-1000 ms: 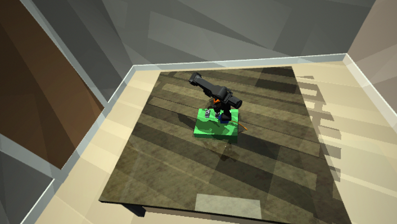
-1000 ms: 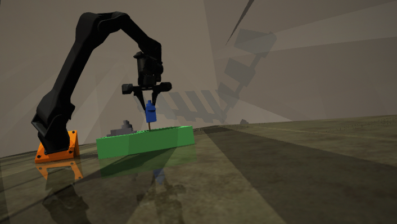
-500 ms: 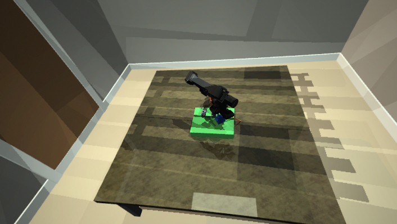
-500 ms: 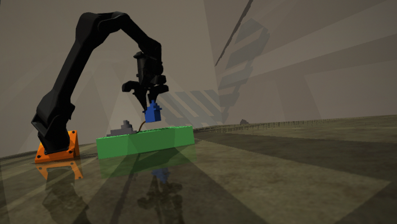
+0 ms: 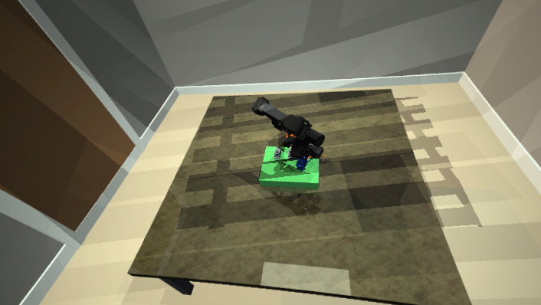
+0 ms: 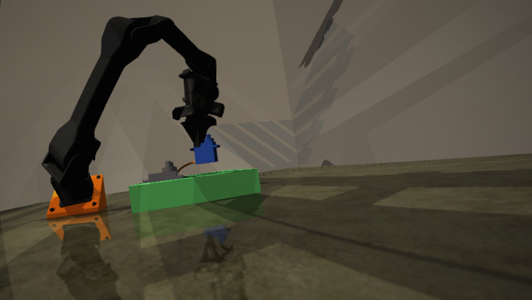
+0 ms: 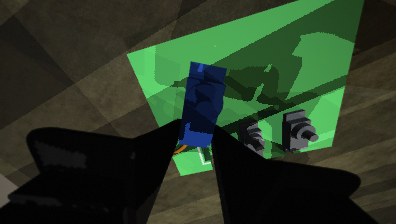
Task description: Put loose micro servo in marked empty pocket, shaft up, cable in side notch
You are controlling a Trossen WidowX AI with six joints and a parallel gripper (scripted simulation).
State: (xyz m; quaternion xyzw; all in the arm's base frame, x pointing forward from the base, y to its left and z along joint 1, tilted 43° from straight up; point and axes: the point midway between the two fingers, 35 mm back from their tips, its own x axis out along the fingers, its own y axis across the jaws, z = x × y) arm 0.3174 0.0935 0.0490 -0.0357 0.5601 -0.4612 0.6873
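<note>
Gripper: clenched on the blue micro servo — the black gripper (image 5: 301, 156) (image 6: 198, 145) (image 7: 196, 126) points down in the centre of the exterior frame, and its two fingers come in from the lower left and lower right of the wrist frame.
Micro servo: the blue micro servo (image 5: 301, 163) (image 6: 206, 151) (image 7: 202, 105) is held above the deck, apart from it, with its shaft end up in the exterior view; in the top view it shows over the right part of the deck.
Cable: an orange cable (image 6: 185, 165) (image 7: 180, 149) leaves the servo's lower left side in the exterior frame; in the wrist frame a short piece shows beside the left-hand finger.
Deck: the green deck (image 5: 289, 177) (image 6: 196, 192) (image 7: 240, 55) lies on the desk, just right of the arm's base in the exterior frame.
Marked pocket: part of a white outline (image 7: 204, 161) shows below the servo in the wrist frame — the rest is hidden, and the servo is out of the pocket.
Grey servos: two grey servos (image 7: 295, 131) stand on the deck, right of centre in the wrist frame.
Arm: the black arm (image 5: 285, 118) (image 6: 99, 75) arches from lower left to upper centre of the exterior frame.
Base: an orange base plate (image 6: 99, 188) sits at the exterior frame's lower left.
Desk: the mottled brown desk (image 5: 230, 245) (image 6: 339, 249) (image 7: 60, 90) carries deck and base.
</note>
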